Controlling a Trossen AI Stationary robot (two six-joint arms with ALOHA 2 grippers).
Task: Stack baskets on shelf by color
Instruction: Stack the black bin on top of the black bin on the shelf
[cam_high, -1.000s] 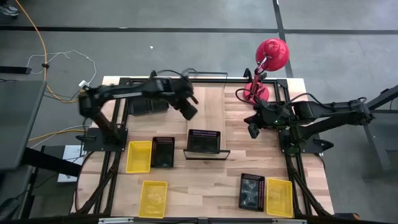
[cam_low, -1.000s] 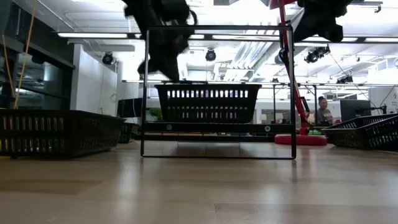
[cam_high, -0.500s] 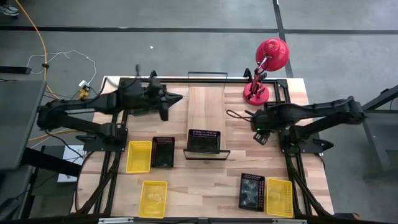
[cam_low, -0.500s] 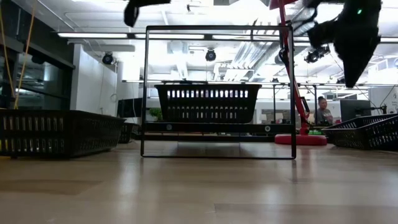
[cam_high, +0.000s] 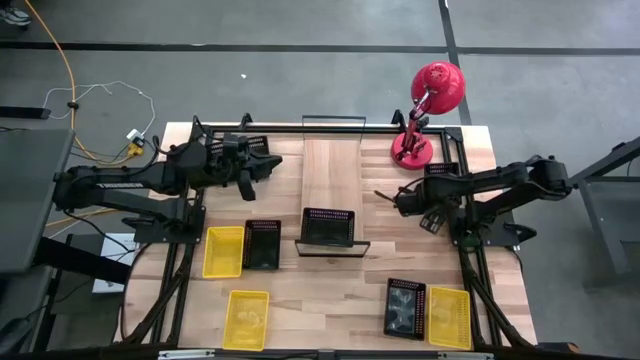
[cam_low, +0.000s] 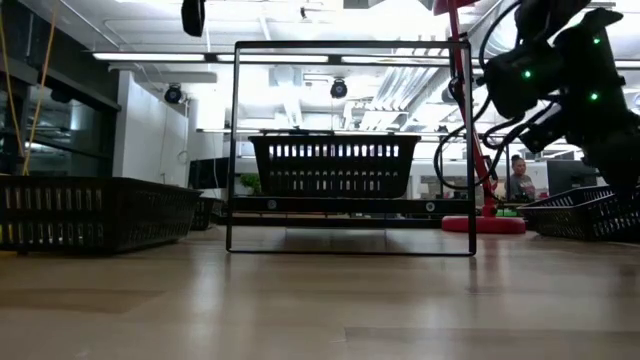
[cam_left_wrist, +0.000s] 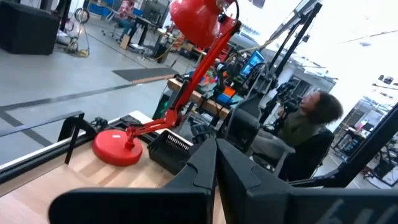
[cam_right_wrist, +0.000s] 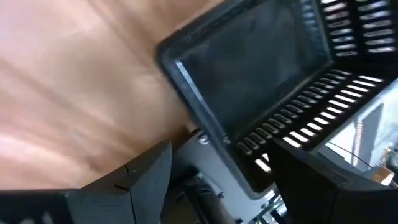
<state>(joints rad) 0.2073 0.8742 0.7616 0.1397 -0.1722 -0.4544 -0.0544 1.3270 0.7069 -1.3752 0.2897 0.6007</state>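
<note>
The shelf (cam_high: 331, 178) is a light-wood board with black wire rails at its ends. One black basket (cam_high: 330, 226) rests by its bottom on the shelf's near end; it also shows in the low view (cam_low: 333, 164). My left gripper (cam_high: 272, 160) is shut and empty, high over the table's far left, left of the shelf; its fingers meet in the left wrist view (cam_left_wrist: 215, 163). My right gripper (cam_high: 382, 195) is open and empty, just right of the shelf. A black basket (cam_right_wrist: 261, 74) lies ahead of its fingers (cam_right_wrist: 146, 171) in the right wrist view.
On the table's near half lie a yellow basket (cam_high: 224, 250) beside a black one (cam_high: 262, 245), another yellow one (cam_high: 246, 320), and a black one (cam_high: 405, 307) beside a yellow one (cam_high: 449, 317). A red desk lamp (cam_high: 425, 110) stands at the far right. A person (cam_left_wrist: 305, 124) sits beyond the table.
My left gripper has drawn back from over the shelf toward the table's far left and gone up. My right gripper has come down and turned downward. The black basket on the shelf has stayed where it was.
</note>
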